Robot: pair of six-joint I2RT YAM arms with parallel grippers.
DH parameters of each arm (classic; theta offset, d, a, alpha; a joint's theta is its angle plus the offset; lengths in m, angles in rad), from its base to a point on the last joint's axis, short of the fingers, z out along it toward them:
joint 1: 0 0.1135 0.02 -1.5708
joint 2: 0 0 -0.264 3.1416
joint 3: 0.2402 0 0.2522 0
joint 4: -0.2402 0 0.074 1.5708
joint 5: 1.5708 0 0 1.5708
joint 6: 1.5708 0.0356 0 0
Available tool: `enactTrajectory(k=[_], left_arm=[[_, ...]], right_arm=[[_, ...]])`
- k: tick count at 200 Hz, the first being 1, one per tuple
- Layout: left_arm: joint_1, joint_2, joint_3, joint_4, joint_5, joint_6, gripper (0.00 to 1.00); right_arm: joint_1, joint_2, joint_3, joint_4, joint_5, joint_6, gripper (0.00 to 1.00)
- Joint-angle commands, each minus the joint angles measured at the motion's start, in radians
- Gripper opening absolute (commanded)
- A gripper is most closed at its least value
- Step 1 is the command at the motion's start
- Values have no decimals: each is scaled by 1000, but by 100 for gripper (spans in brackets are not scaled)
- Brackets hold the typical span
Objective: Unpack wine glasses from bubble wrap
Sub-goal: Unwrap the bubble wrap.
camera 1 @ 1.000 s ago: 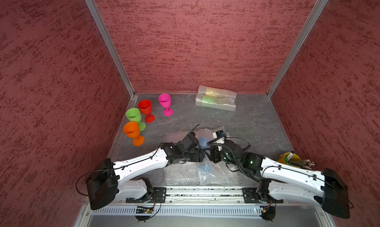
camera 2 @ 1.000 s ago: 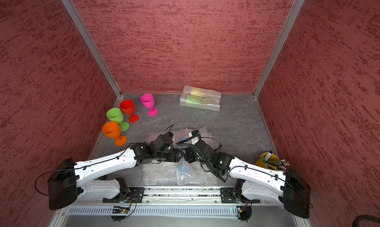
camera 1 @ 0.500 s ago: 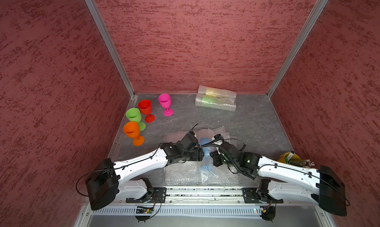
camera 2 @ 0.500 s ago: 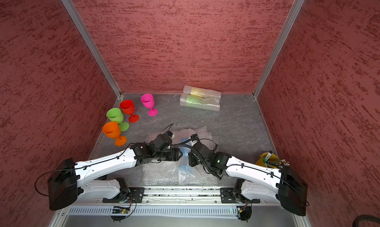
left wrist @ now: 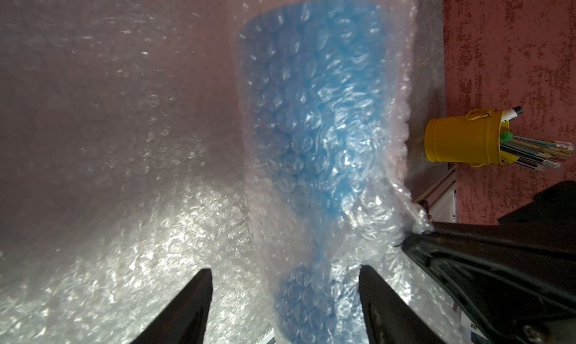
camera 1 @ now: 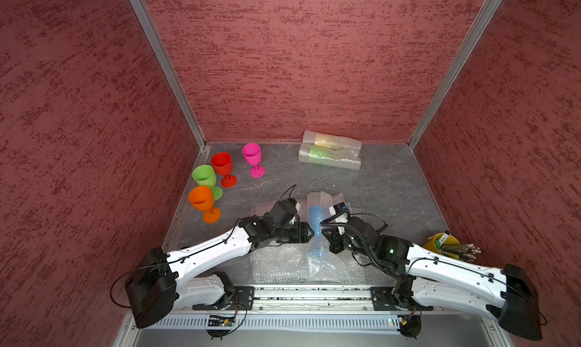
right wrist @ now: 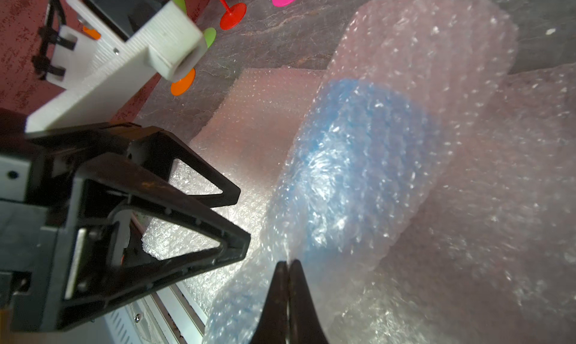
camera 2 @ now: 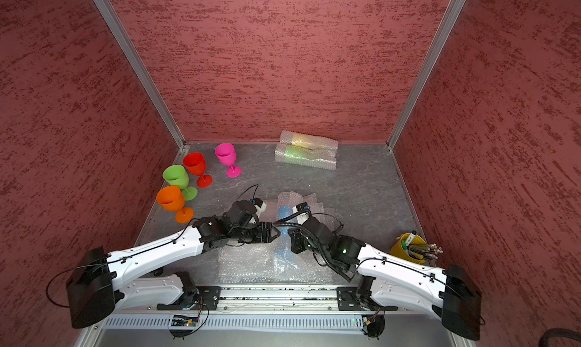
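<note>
The right claw (right wrist: 288, 266) is pinched shut, its two black fingertips pressed together on a fold of the clear bubble-wrap sleeve (right wrist: 420, 77) that encloses the blue plastic goblet (right wrist: 358, 158). The left claw (left wrist: 283, 272) stands wide, one black finger on each side of the wrapped goblet's narrower end. Whether those fingers touch the wrap I cannot tell.

In both top views the blue plastic goblet (camera 1: 313, 218) lies in its sleeve at the centre of the frame, between the two claws. It runs up the frame with its wider end toward the top. Flat sheets of clear bubble wrap (camera 1: 276, 260) lie beneath and beside it at lower centre, on the grey stone-patterned surface (camera 1: 386, 188).

At the left of the frame four bare goblets stand upright close together: a pink plastic goblet (camera 1: 251, 155), a red plastic goblet (camera 1: 222, 164), a light green plastic goblet (camera 1: 204, 176) and an orange plastic goblet (camera 1: 201, 199).

At upper centre, against the red textured back wall (camera 1: 298, 62), two more bubble-wrap sleeves lie side by side and touching. One shows a yellow shape (camera 1: 331, 140) inside, the other a light green shape (camera 1: 323, 156).

At lower right a small yellow metal bucket (camera 1: 435, 243) holds pens and pencils, well apart from the wrap.
</note>
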Motion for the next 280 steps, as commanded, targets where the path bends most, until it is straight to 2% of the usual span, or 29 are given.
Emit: enactTrajectory(k=[1, 83, 129, 152, 175, 223, 260, 280], left_arm=[[3, 22, 19, 67, 66, -16, 74], [-8, 88, -3, 150, 201, -17, 74], [-16, 99, -19, 167, 229, -1, 66], [-11, 114, -22, 164, 226, 7, 59], [-2, 126, -31, 164, 222, 8, 47], [38, 111, -58, 173, 223, -3, 24], [70, 72, -78, 175, 223, -12, 0], [86, 41, -89, 168, 216, -18, 0]], right_arm=[[-6, -10, -22, 82, -22, 12, 0], [-15, 4, -58, 153, -28, 28, 0], [-27, 23, -56, 172, -43, 27, 0], [-32, 30, -55, 171, -47, 25, 0], [-35, 28, -49, 152, -36, 16, 0], [-40, 57, 21, -3, 51, -63, 0], [-40, 38, 42, -71, 115, -85, 0], [-40, 20, 44, -94, 142, -84, 0]])
